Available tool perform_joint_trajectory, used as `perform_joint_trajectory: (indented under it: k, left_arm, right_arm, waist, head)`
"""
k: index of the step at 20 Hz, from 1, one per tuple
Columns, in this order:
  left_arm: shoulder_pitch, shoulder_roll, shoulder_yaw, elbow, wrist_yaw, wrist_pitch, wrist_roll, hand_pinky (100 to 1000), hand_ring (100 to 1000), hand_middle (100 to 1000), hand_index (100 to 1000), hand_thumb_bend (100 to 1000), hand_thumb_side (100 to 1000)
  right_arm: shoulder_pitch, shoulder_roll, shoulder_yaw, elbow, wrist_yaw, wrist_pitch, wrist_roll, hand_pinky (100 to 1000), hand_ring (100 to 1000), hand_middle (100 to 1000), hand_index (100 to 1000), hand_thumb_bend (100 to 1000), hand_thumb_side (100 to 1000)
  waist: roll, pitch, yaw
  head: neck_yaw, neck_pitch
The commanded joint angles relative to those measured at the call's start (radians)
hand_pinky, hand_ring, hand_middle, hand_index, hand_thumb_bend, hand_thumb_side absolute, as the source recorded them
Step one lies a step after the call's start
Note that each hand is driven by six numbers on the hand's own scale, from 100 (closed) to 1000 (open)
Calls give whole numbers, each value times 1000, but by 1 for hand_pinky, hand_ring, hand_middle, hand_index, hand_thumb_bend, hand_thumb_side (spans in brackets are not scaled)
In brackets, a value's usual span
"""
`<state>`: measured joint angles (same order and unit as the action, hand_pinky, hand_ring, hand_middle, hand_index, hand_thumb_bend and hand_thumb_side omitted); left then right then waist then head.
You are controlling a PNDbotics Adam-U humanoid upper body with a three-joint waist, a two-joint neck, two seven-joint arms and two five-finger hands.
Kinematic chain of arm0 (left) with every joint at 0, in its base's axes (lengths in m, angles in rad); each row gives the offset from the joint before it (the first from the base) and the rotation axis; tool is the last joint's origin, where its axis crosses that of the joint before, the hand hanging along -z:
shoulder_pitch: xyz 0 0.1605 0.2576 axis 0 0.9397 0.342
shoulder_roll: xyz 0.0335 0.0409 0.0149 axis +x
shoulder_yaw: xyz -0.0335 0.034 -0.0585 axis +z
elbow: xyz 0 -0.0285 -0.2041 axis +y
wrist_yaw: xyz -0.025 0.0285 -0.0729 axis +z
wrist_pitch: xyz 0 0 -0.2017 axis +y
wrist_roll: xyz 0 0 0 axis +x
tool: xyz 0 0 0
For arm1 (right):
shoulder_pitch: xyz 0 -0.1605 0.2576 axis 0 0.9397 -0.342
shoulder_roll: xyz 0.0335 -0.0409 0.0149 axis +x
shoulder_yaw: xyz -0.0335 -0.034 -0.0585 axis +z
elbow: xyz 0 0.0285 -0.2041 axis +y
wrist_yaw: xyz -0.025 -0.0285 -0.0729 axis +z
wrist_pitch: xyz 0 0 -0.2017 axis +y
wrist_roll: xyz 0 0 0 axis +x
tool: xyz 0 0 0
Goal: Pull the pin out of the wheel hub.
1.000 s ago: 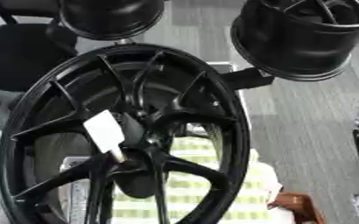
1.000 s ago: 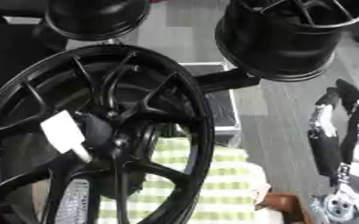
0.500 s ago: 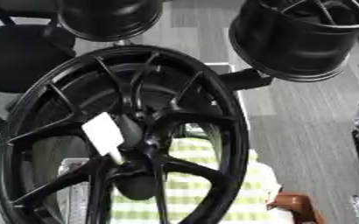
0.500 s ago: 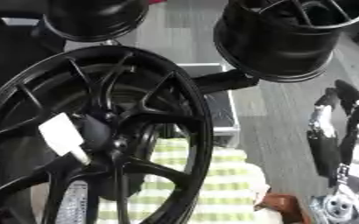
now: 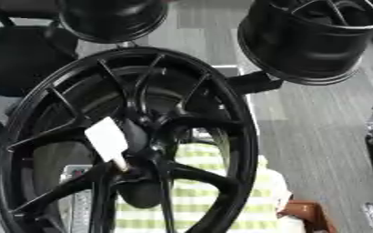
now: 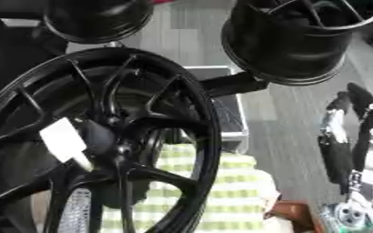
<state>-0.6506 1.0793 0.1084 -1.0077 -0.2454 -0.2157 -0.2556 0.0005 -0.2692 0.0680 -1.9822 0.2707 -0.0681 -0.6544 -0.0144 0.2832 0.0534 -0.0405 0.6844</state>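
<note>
Grey plank floor [image 5: 317, 132] lies behind a black wheel hub [image 5: 134, 141]. At the hub's centre a white-tagged pin [image 5: 108, 140] sits seated. Right of the hub, the right hand [image 6: 355, 136] hangs; finger state unclear.

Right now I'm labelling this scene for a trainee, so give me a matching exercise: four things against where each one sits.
Things:
1. white tag
2. striped cloth
3. deep-barrelled black wheel
4. brown box

Places:
A. upper right of the view
B. lower right corner
C. at the hub of the large wheel
D. seen through the large wheel's lower spokes

Pairs: 1-C, 2-D, 3-A, 4-B
</note>
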Motion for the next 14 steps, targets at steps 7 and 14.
perform_joint_trajectory:
  k: [7, 14]
  left_arm:
    - [144, -49, 23, -743, 622, 1, 306, 778, 767, 737, 833, 100, 565]
    - [259, -270, -21, -990, 662, -72, 292, 773, 758, 726, 825, 100, 425]
  right_arm:
    - [-4, -13, -5, -18, 14, -21, -6, 916, 838, 669, 801, 100, 660]
    - [-11, -13, -5, -18, 14, -40, -4, 915, 838, 670, 800, 100, 669]
  waist:
    - [-16, -14, 8]
    - [-41, -17, 3]
  head:
    - [2, -14]
    - [20, -5]
